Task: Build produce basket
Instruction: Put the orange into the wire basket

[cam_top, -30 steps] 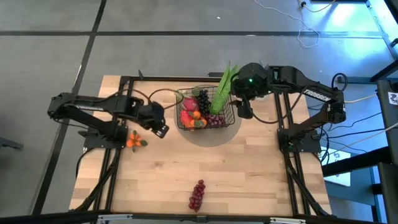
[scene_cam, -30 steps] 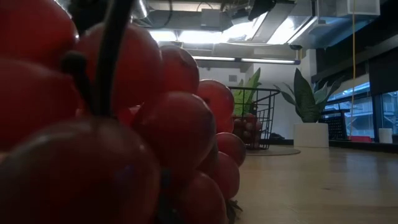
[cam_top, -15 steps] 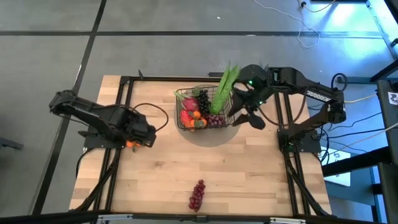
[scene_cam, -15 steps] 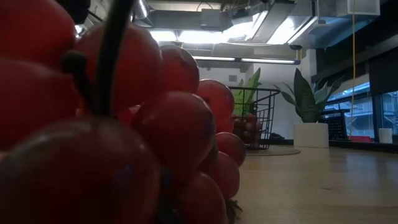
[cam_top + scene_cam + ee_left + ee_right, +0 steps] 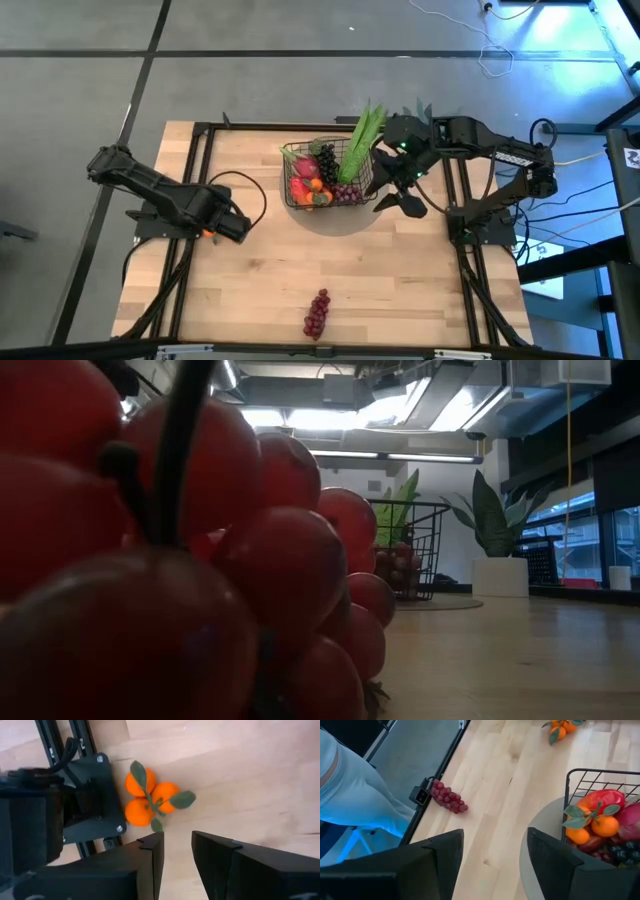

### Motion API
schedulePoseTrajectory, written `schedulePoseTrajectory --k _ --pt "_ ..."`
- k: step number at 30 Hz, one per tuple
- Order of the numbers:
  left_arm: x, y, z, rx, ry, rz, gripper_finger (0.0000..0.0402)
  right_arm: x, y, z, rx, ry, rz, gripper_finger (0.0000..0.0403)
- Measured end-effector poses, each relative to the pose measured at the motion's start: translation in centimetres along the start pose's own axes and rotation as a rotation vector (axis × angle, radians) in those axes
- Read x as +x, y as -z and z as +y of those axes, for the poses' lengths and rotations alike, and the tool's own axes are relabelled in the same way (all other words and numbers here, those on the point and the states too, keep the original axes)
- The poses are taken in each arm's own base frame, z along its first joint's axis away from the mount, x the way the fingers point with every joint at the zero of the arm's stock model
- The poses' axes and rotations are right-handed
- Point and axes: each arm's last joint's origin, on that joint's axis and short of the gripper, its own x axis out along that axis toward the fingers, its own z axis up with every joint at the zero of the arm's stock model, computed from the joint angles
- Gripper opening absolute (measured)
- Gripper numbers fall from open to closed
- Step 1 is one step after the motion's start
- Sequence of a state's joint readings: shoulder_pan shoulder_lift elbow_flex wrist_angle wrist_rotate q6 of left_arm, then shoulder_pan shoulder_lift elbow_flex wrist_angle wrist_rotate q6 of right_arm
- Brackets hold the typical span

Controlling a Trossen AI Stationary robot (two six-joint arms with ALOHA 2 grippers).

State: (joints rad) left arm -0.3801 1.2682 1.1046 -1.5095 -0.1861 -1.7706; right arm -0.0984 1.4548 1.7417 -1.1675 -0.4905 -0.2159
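Observation:
The black wire basket [image 5: 325, 176] stands on a round grey mat and holds a green leafy stalk [image 5: 362, 138], a pink dragon fruit, a mango, oranges and grapes. A cluster of small oranges [image 5: 150, 800] with leaves lies on the table by the left arm's base. My left gripper [image 5: 177, 840] hangs well above the table near it, pointing down, open a narrow gap with nothing in it; from above it shows as [image 5: 236, 228]. A red grape bunch [image 5: 317, 312] lies near the front edge. My right gripper [image 5: 403, 198] hovers open beside the basket's right side, empty [image 5: 495, 862].
The grey mat [image 5: 348, 216] juts out in front of the basket. The left arm's black base bracket [image 5: 92, 795] sits right beside the oranges. A potted plant [image 5: 495, 535] stands in the room behind. Bare wood lies between the basket and the grapes [image 5: 447, 796].
My left gripper has swung from the basket's left side toward the table's left and near edge, tipped down and rolled, ending near the oranges. My right gripper has turned at the wrist and swung toward the near side, still beside the basket.

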Motion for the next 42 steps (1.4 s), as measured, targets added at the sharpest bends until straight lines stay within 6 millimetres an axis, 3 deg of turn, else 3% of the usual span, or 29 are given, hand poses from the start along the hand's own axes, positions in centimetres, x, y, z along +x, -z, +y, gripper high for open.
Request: schedulePoseTrajectory --k 7,16,34,42 --pt "2.0 0.8 -1.2 0.013 -0.087 0.039 0.0087 0.1 0.0 0.2 -0.004 -0.005 0.002 0.0207" --pt "6.0 1.5 -0.3 0.022 -0.179 0.063 0.0087 0.1 0.0 0.2 -0.006 -0.006 0.002 0.0207" --pt "9.3 1.8 0.7 0.059 -0.198 0.014 0.0087 0.1 -0.3 0.1 -0.019 0.0 -0.02 0.0207" --pt "9.6 1.7 0.9 0.091 -0.208 -0.03 0.0087 0.1 -0.4 0.1 -0.024 0.004 -0.035 0.0207"
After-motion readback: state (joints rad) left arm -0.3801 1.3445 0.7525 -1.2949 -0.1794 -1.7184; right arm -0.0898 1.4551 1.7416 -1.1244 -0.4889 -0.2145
